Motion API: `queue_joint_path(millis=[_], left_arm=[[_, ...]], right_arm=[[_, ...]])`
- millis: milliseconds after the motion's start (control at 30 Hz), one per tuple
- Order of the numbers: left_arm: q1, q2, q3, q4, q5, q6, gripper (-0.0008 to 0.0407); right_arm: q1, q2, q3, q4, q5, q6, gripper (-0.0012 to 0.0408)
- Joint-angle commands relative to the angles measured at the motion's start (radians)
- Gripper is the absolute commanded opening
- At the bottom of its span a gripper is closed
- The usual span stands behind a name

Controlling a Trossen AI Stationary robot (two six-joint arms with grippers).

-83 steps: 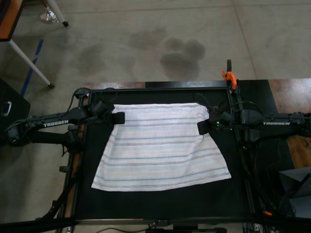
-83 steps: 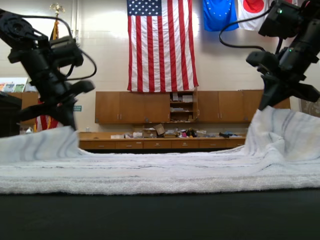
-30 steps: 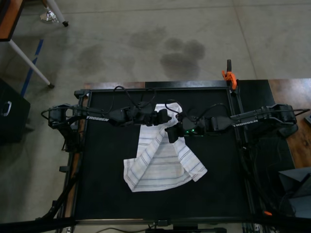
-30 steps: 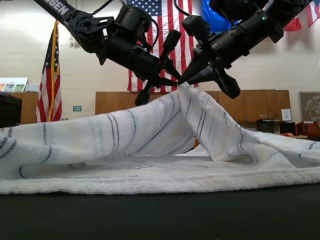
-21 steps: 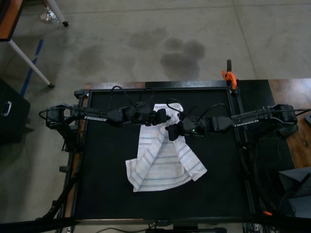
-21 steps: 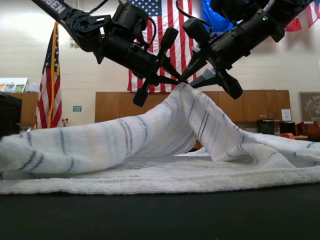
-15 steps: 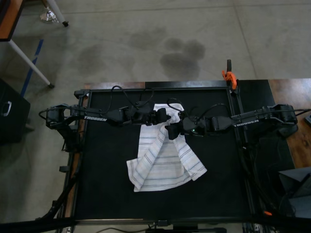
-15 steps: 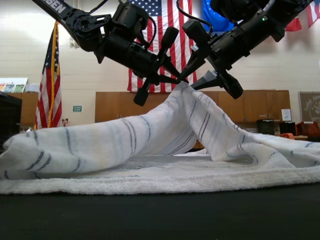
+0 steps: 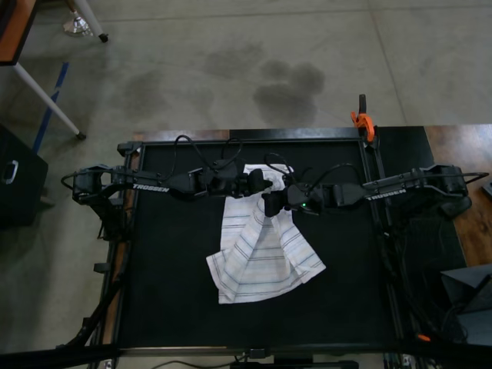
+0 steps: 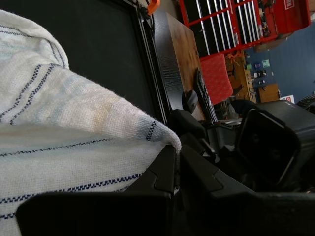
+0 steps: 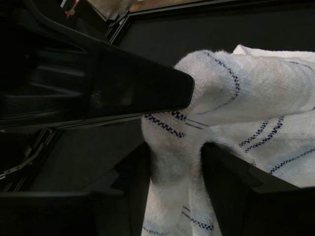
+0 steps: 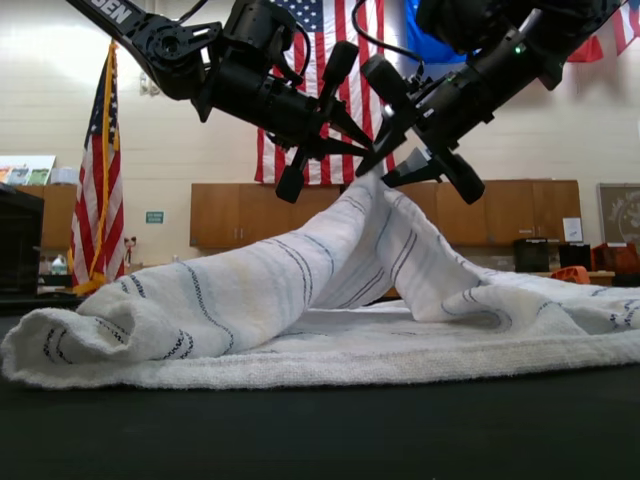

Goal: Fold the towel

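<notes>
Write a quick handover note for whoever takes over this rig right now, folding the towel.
Left gripper: shut on a lifted bunch of the towel.
Right gripper: partly open around the towel right beside it, the two nearly touching at the middle of the black table.
Towel: pulled up into a peak at the grippers, the rest draped down and lying rumpled on the table, one loose roll at the exterior view's left.
Done: the lifted parts are brought together.
Left: lay the raised part down flat, release, smooth and finish the fold. No neat fold shows yet.

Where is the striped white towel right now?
In the top view, the striped white cloth towel lies mid-mat, its upper part lifted between the left gripper and right gripper.
</notes>
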Motion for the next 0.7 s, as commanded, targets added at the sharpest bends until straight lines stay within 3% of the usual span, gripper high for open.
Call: queue_joint_path(millis=[0, 67, 167, 300, 367, 500, 667], left_arm=[[0.0, 0.001, -0.001, -0.001, 0.001, -0.002, 0.0], [0.0, 0.001, -0.001, -0.005, 0.001, -0.001, 0.0], [0.001, 0.001, -0.001, -0.005, 0.001, 0.018, 0.0], [0.001, -0.002, -0.001, -0.005, 0.002, 0.063, 0.0], [0.001, -0.01, -0.001, -0.007, 0.002, 0.087, 0.0], [0.002, -0.038, -0.001, -0.017, 0.002, 0.153, 0.0], [0.019, -0.108, -0.001, -0.119, -0.003, 0.252, 0.0]], right_arm=[[0.0, 0.011, 0.0, 0.008, -0.002, 0.0, 0.003], [0.0, 0.011, 0.0, 0.01, -0.002, -0.016, -0.0007], [0.003, 0.001, 0.0, 0.0, -0.01, -0.016, 0.0017], [0.005, -0.019, 0.0, -0.011, -0.034, -0.038, -0.0006], [0.005, -0.023, 0.0, -0.023, -0.049, -0.032, 0.0009], [0.011, -0.039, 0.0, -0.076, -0.072, -0.034, -0.0005], [0.017, -0.09, 0.0, -0.107, -0.085, -0.043, -0.0004]])
